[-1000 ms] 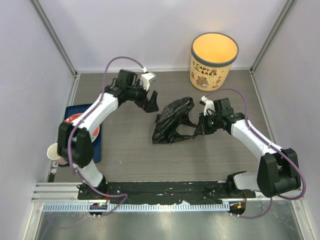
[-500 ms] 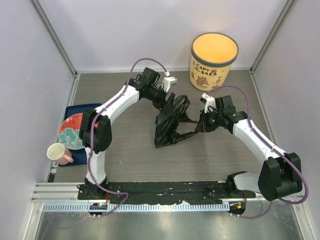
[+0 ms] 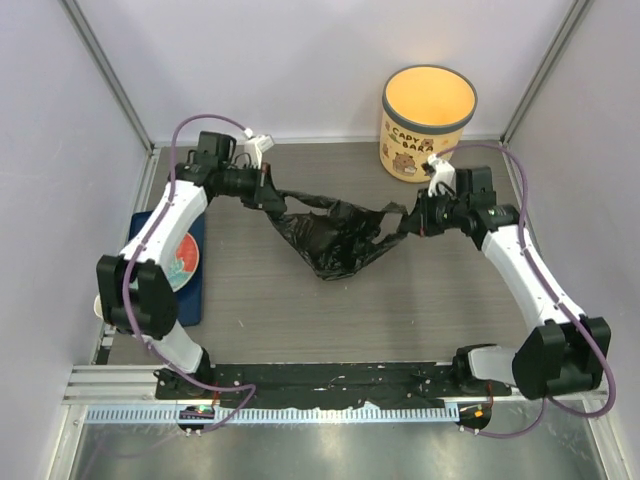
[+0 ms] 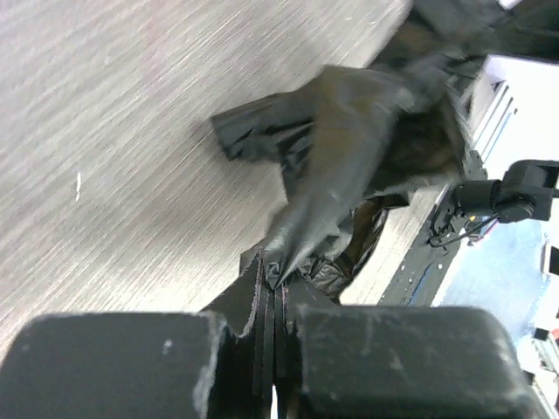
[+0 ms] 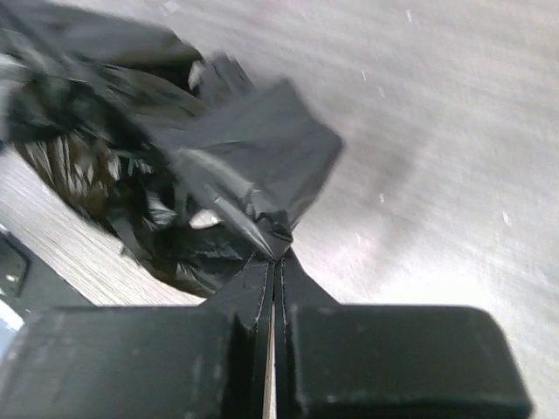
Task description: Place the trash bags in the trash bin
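A crinkly black trash bag is stretched across the middle of the table between both arms. My left gripper is shut on the bag's left corner, the film pinched between its jaws. My right gripper is shut on the right corner. The bag's middle sags above the table. The trash bin, a cream-yellow bucket with capybara pictures, stands upright at the back right, just behind the right gripper, its mouth open.
A blue mat with a patterned plate lies at the left edge under the left arm. Metal frame posts and pale walls enclose the table on three sides.
The left gripper closed on the bag's left edge and pulled it back to the left. The right gripper moved up toward the bin, and the bag is now spread between them.
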Robot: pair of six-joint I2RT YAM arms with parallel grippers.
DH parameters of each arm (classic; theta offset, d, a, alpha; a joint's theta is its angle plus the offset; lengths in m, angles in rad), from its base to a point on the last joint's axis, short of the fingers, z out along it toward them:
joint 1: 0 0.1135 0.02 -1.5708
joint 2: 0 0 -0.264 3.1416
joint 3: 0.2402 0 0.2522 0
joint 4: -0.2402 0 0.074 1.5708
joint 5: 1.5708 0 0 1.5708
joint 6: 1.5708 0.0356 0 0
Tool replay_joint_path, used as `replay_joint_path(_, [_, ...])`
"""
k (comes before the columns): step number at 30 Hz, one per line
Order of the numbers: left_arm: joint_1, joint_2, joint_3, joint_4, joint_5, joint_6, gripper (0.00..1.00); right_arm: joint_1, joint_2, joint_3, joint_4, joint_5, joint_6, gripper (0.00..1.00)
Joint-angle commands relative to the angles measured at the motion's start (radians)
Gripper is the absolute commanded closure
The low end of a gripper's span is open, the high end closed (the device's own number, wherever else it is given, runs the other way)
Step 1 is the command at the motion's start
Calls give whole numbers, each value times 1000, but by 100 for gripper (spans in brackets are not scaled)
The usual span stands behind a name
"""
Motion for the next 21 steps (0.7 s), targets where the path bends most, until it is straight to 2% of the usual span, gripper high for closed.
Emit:
replay_joint_path(1, [-47,-29,112,20,-47,-40,100,0,141,233,140,-107,65,99])
replay_joint_path(2, [-47,9,342,15,-86,-46,100,-3,265,447,137,-107,78,99])
replay_joint_path(4, [-46,142,683,-75,-169,-23,100,-3,365,713,96,-157,85,99])
replay_joint_path(5, [-47,175,1024,-100,-176,-6,100,-3,388,922,82,-188,90,99])
replay_joint_path(7, [-47,169,1208,-42,-165,-18,100,-1,384,1042,115,-240,117,99])
replay_joint_path(8, [-53,125,1160,61,-168,-24,100,-1,363,1053,135,-254,125,99])
replay_joint_path(9, [-66,46,1050,125,-185,-21,100,7,282,1012,160,-260,139,99])
replay_joint_path(10, [-82,-131,888,200,-206,-14,100,19,237,945,203,-250,131,99])
replay_joint_path(11, [-127,-232,504,337,-231,6,100,40,187,774,200,-236,92,99])
replay_joint_path(12, [-162,-301,337,336,-281,125,100,98,154,688,167,-190,35,99])
replay_joint_path(13, [-203,-341,205,290,-353,172,100,131,122,603,75,-87,-90,99])
replay_joint_path(14, [-252,-348,23,127,-402,202,100,154,128,438,30,-38,-147,99])
replay_joint_path(16, [-267,-290,-113,-21,-404,189,100,177,193,313,-91,26,-262,99])
replay_joint_path(17, [-258,-250,-240,-83,-372,168,100,180,217,218,-123,67,-290,99])
replay_joint_path(20, [-262,-274,-351,-120,-343,189,100,191,269,150,-214,59,-361,99])
replay_joint_path(21, [-262,-282,-337,-129,-335,191,100,204,281,171,-257,45,-376,99])
